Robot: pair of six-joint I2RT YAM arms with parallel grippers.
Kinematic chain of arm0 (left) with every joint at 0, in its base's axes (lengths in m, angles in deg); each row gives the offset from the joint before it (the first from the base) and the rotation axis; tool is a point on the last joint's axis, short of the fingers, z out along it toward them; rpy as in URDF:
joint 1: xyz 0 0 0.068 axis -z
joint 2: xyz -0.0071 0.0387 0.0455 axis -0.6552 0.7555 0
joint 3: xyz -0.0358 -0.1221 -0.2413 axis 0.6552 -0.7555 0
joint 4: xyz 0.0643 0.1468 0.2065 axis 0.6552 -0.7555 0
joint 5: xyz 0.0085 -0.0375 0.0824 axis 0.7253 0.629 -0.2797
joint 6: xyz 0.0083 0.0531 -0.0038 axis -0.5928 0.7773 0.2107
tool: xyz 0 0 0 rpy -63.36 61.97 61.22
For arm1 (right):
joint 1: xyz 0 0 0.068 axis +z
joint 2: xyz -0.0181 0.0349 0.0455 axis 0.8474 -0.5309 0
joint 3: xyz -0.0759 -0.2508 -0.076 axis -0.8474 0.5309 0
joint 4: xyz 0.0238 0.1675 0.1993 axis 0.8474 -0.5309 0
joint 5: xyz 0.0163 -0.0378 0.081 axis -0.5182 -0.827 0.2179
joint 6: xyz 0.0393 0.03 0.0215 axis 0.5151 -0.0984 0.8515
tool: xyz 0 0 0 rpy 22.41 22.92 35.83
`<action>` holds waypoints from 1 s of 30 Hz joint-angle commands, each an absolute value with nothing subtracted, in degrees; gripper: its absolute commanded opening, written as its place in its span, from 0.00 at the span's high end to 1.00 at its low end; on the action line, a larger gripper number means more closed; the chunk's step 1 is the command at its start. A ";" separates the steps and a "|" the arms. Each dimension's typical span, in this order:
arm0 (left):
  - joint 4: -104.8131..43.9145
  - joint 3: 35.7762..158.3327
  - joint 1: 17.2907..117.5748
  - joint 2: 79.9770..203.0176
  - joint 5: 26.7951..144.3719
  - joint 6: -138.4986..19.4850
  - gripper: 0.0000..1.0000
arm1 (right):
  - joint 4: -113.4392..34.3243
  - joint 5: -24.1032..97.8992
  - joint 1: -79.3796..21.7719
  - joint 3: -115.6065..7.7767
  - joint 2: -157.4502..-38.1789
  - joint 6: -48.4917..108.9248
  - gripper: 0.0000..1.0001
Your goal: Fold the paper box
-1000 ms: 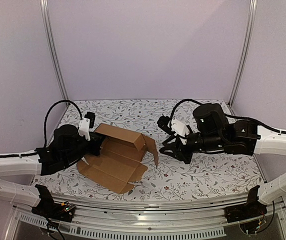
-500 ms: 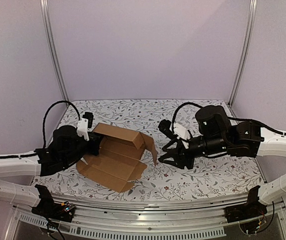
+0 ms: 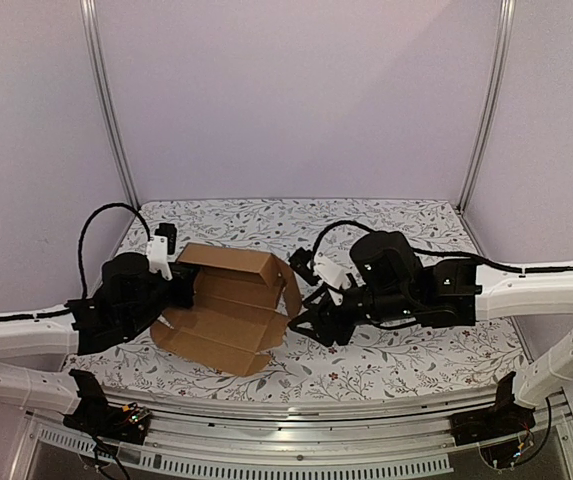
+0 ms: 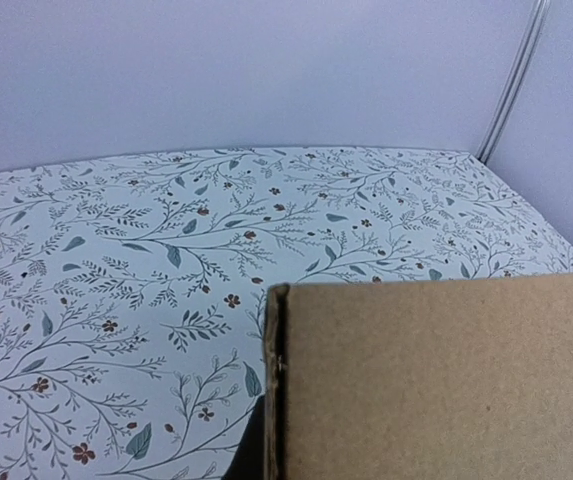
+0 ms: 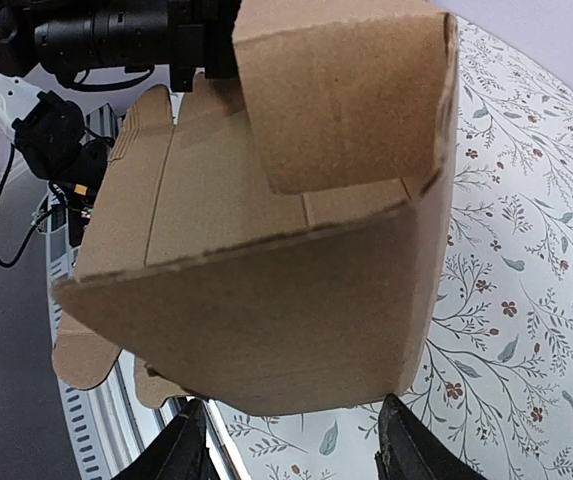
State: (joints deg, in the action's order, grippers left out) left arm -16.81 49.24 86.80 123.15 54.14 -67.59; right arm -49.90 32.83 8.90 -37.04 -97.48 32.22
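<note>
Much of the grip is hidden. In the left wrist view a flat brown panel fills the lower right of the frame and covers the tool's own fingers. Only its raw corrugated edge shows at centre bottom, with the flowered tabletop [image 4: 116,250] beyond. From above, the left tool [image 3: 178,290] is pressed together at the left edge of the paper box [image 3: 228,320], pinching the cardboard there. The pinch point itself is lost in dark housing. In the right wrist view the box fills most of the frame. The fingers [image 5: 191,450] appear only as two dark tips cut off by the bottom edge. Whether they touch the cardboard cannot be told.

The right tool [image 3: 301,318] stands spread, its tips well apart, just beside the box's right end, with the box's lower fold above the gap.

The box is plain brown and unprinted, and sits left of centre in the overhead view, between the two tools. It is half-formed. A wide panel with tabs along its lower edge is held up off the tabletop. A rear wall is raised behind it, and a flap at the right end stands up and turns inward at the corner. Score lines run across the flat panel.

There is one box, two arms and two tools. Two metal posts [image 3: 106,100] rise at the upper left and upper right.
</note>
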 commanded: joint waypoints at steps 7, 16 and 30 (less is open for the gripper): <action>-16.75 48.18 87.43 121.37 51.86 -68.64 1.00 | -47.40 25.19 10.25 -40.70 -100.87 34.99 0.44; -16.77 48.11 87.73 121.42 51.49 -68.72 1.00 | -46.99 24.21 10.45 -41.67 -101.75 35.87 0.44; -17.74 47.91 89.00 121.37 48.72 -67.91 1.00 | -46.77 23.10 10.40 -41.75 -100.73 37.06 0.42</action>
